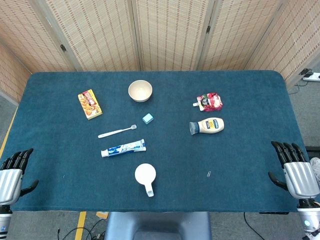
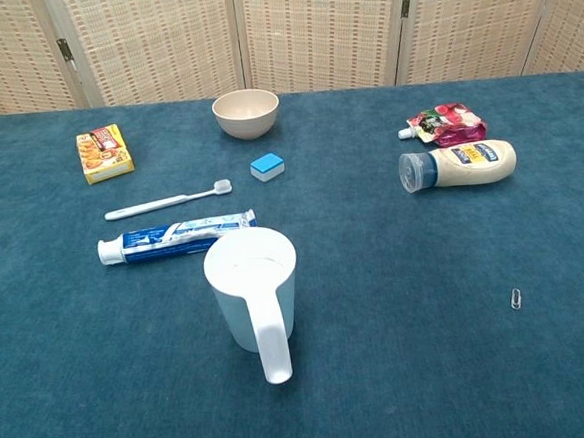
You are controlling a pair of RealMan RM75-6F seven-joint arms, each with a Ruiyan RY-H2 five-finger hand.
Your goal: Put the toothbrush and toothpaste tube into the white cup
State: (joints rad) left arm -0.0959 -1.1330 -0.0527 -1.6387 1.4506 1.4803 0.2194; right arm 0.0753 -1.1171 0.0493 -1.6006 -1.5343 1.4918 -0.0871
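- Fingers [image 1: 17,157] of our left hand [image 1: 11,175] lie extended and slightly apart, holding nothing, at the surface's [image 1: 240,165] near left edge.
- Our right hand [image 1: 295,170] rests likewise, empty, at the near right edge.
- We see the white cup [image 2: 252,292] upright near the front centre, handle toward us, well apart from both hands.
- We find the toothpaste tube [image 2: 173,237] lying just behind the cup, and the toothbrush [image 2: 165,201] just beyond the tube.
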